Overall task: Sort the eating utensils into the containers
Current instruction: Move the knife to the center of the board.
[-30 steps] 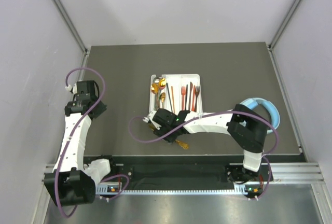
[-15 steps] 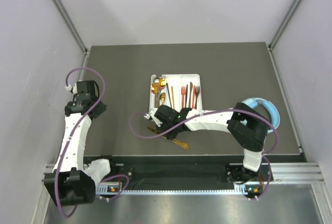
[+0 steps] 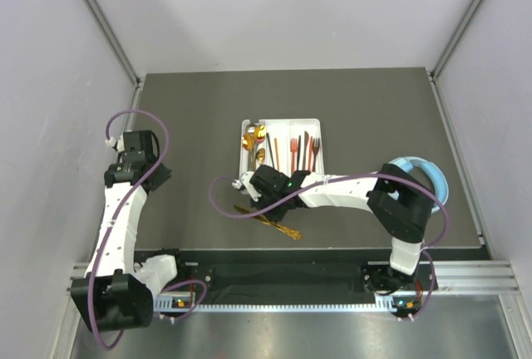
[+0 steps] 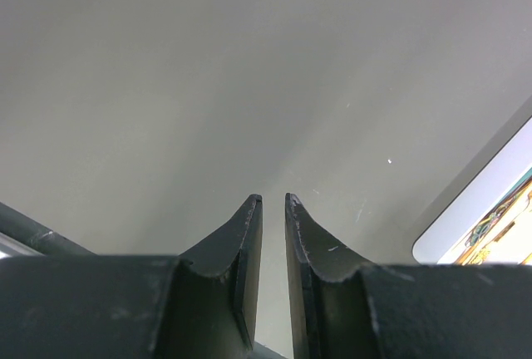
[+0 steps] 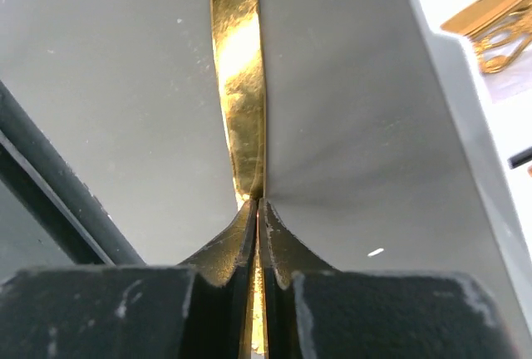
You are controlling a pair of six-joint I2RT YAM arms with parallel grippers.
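One gold utensil point(image 5: 239, 60) pinched near the front of the bench point(image 3: 374, 101).
Nearest the front edge, the right tool point(image 5: 258, 201) is clenched on the thin gold utensil, just short of the white tray point(image 3: 283, 121). Off to the left, the left tool point(image 4: 270, 201) hovers with its jaws a sliver apart, grasping nothing. Farther back, red forks point(image 3: 305, 149) and gold spoons point(image 3: 257, 135) lie in the tray's long compartments.
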